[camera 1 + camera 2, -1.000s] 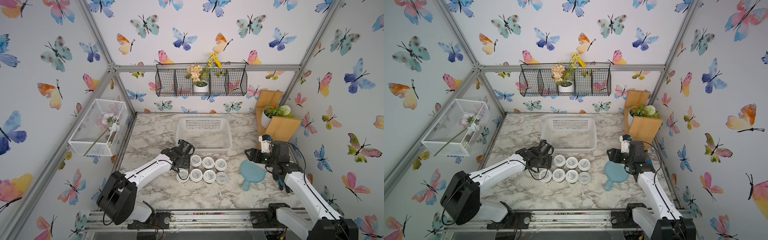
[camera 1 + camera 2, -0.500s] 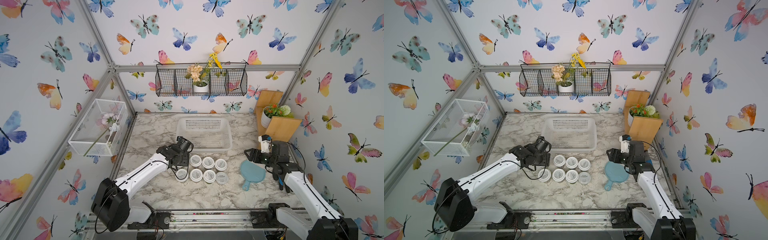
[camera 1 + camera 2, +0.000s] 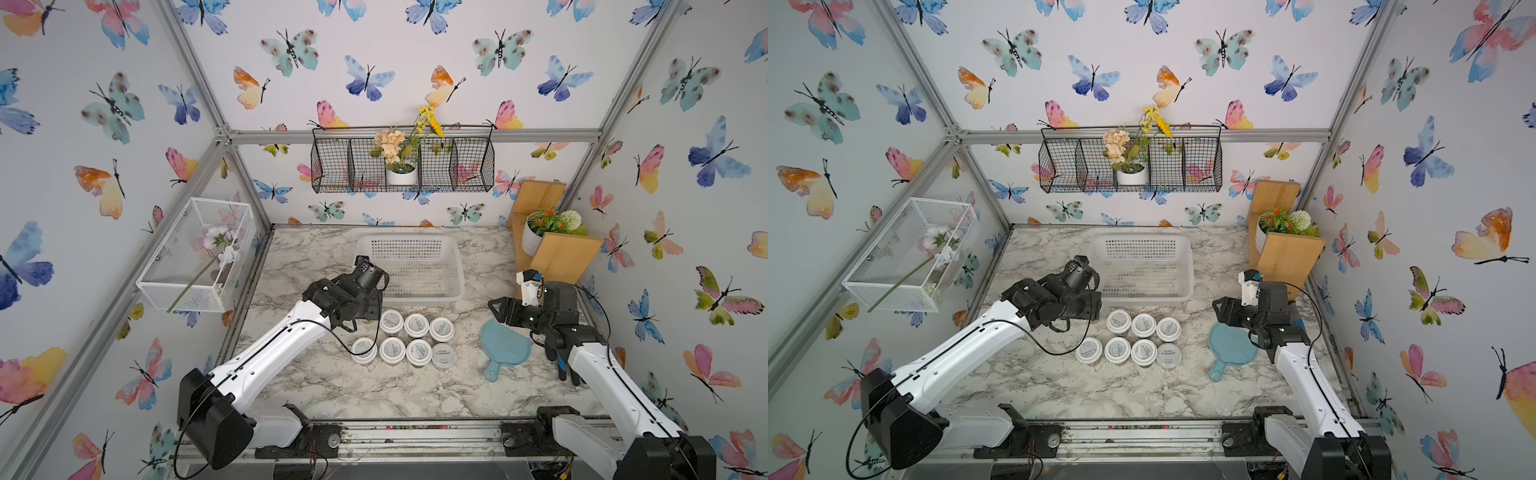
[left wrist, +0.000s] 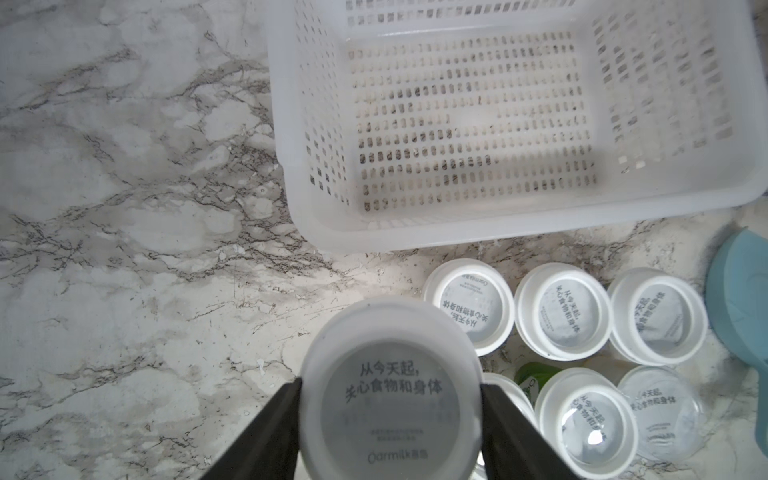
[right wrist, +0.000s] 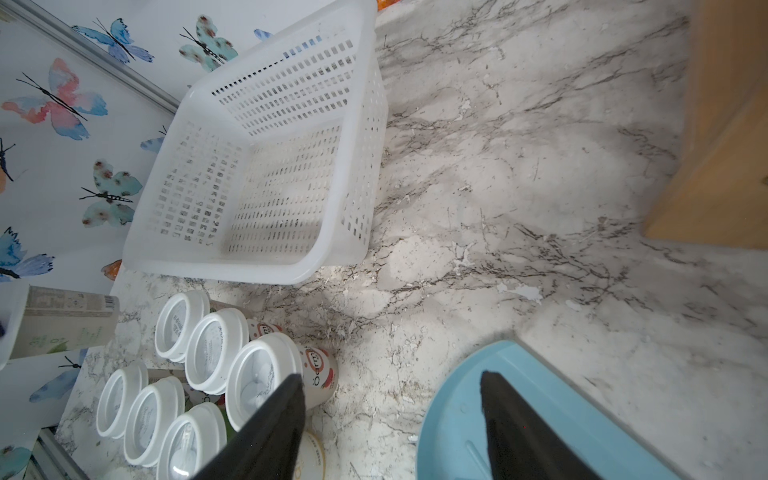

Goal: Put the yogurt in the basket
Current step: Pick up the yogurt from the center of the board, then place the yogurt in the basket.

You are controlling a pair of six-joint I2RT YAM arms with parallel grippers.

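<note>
Faintly, "Oarmilk" on yogurt [image 4: 390, 395] lid

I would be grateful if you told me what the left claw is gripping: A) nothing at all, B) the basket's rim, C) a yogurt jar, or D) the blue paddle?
C: in the left wrist view the left claw is clamped on both sides of a yogurt jar.

Bare marble runs along the table's [image 3: 332, 386] left and front edges. Mid-table, seven yogurt jars [image 3: 416, 325] stand packed in two rows just before the white basket [image 3: 419, 298], lids on. The left hand [image 4: 390, 383] holds an eighth jar [image 4: 390, 365] near the basket's front left corner. A blue paddle [image 3: 505, 345] lies rightward; a wooden stand [image 3: 557, 253] fills the back right corner.
</note>
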